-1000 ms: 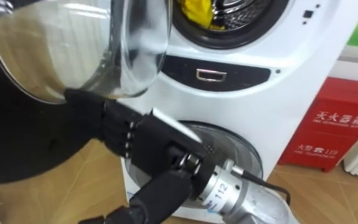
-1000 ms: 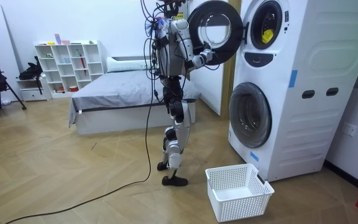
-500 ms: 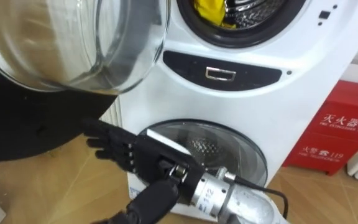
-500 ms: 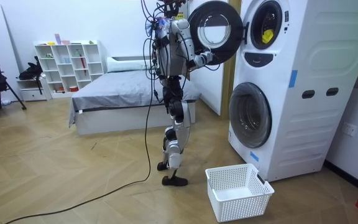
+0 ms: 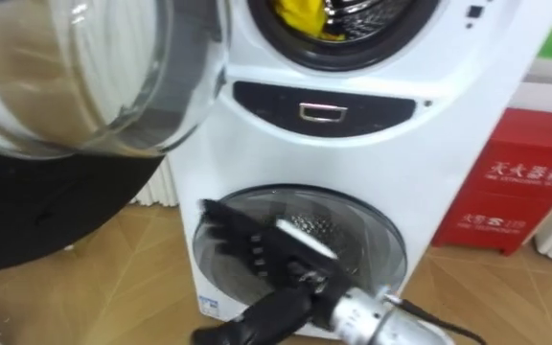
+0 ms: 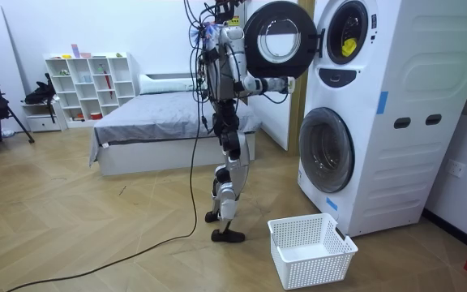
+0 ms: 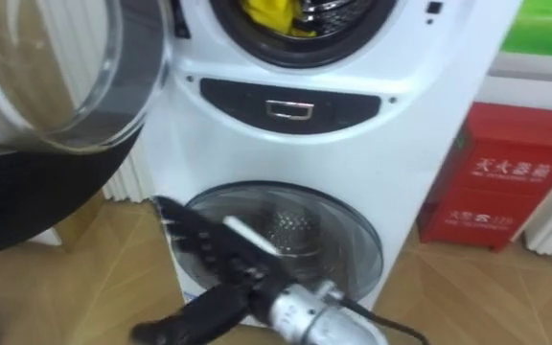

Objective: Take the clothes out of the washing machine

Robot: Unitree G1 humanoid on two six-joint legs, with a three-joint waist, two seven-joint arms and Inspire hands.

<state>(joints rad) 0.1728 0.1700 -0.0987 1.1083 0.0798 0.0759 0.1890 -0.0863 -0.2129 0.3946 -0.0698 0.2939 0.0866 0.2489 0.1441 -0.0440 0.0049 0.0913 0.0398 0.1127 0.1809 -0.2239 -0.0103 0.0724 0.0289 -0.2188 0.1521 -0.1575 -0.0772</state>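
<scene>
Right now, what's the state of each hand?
Right hand: open, fingers straight, holding nothing.
Left hand: cannot be told.

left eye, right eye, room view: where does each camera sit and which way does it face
left eye view: on the robot's head, facing down at the stacked washers; open right hand before the lower door.
right eye view: same scene from slightly aside.
room view: across the room, whole robot beside the open upper door.
shared: right hand, both doors.
</scene>
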